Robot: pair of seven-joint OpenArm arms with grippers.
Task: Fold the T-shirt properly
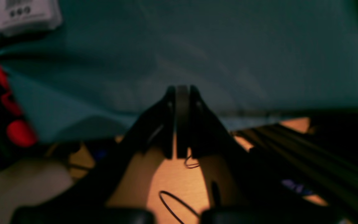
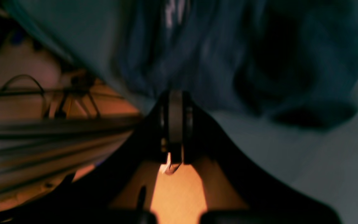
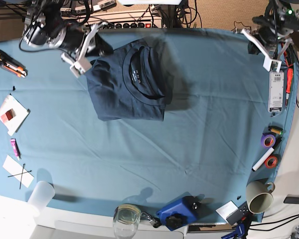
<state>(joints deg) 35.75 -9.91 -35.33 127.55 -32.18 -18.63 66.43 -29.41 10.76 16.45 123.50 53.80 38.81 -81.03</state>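
Lying near the far edge of the tablecloth (image 3: 189, 139), left of centre in the base view, the T-shirt (image 3: 127, 82) is already a compact rectangle with collar up and neck label showing; sleeves look tucked under, the hem folded up; judged from this, the fold is finished or nearly so, with only squaring of the slightly skewed, lumpy right edge left, if that.

Right gripper (image 2: 175, 102) sits at the table's far corner just beside the shirt's left edge; its jaws are pressed together with nothing pinched between them; in its wrist view navy cloth is bunched ahead of the tips, not in them. Left gripper (image 1: 182, 93) is moving near the opposite far corner, well apart from the shirt; jaws likewise closed and empty, only bare cloth ahead.

Shirt is soft matte cotton, dark navy, ribbed round collar, soft rounded creases at the folds; tablecloth is lighter teal, thin, smooth with faint wrinkles; both wrist views are blurred and dim. Clutter rings the edges: orange cutter (image 3: 9, 63), tape rolls (image 3: 269, 149), mug (image 3: 259, 196), glass jar (image 3: 125, 219); none touches the shirt.
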